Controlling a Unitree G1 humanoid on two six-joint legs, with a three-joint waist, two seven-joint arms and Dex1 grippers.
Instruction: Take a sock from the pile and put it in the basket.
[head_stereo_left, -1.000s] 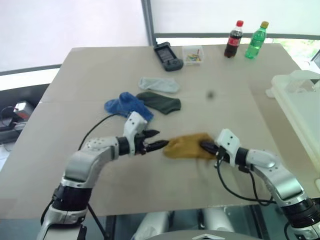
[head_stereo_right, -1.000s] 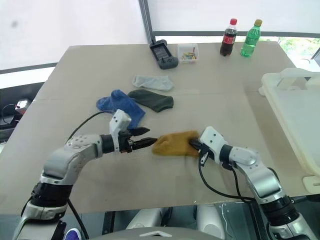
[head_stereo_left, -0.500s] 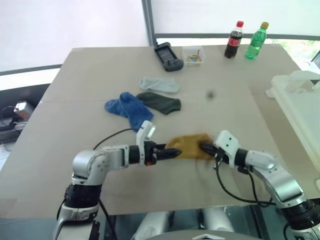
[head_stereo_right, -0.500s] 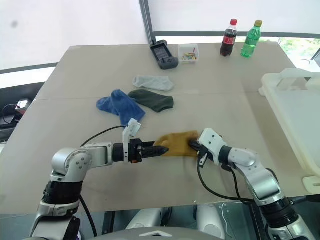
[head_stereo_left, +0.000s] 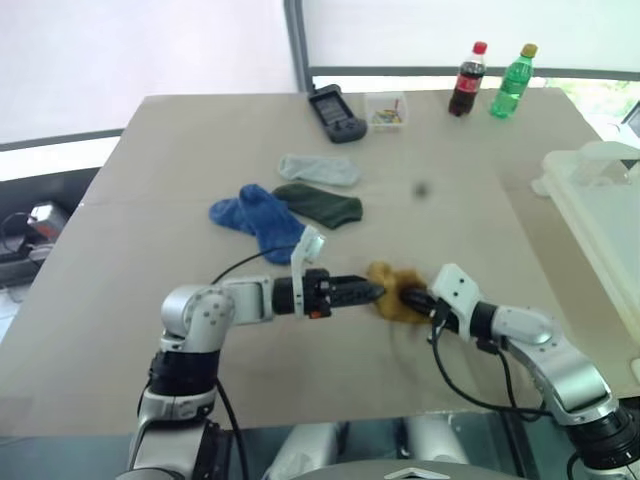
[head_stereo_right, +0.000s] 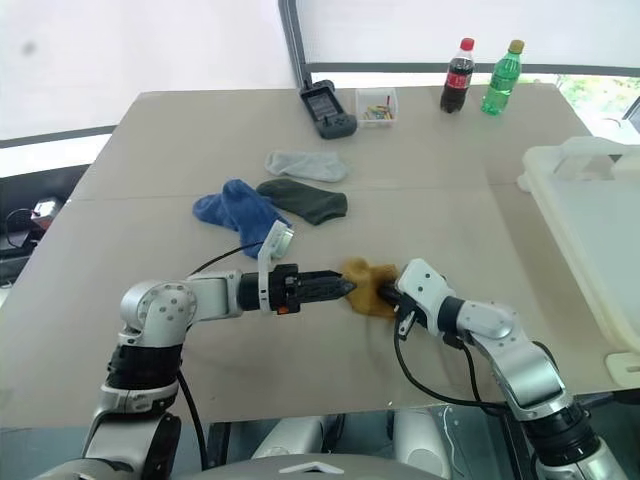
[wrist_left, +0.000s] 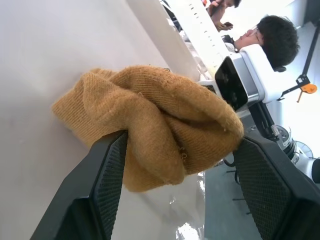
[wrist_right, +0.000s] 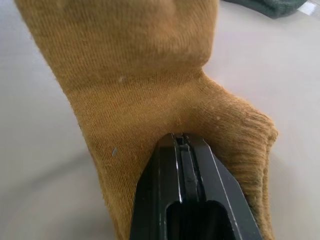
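Both hands meet at the mustard sock

Head view: I see the mustard sock (head_stereo_left: 395, 293) bunched on the desk (head_stereo_left: 180, 180), between both hands. Left wrist: left hand (wrist_left: 175, 155) spread around it. Right wrist: right hand (wrist_right: 182, 145) clenched on its fabric.

Scene is evenly lit by bright daylight from the windows (head_stereo_left: 450, 30) behind the table (head_stereo_left: 180, 160); shadows are soft, windows overexposed.

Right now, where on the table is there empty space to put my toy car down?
Bare table lies between the green sock and the basket, and along the left edge beside the blue sock. It is crowded near the front, where both grippers meet at the yellow sock.
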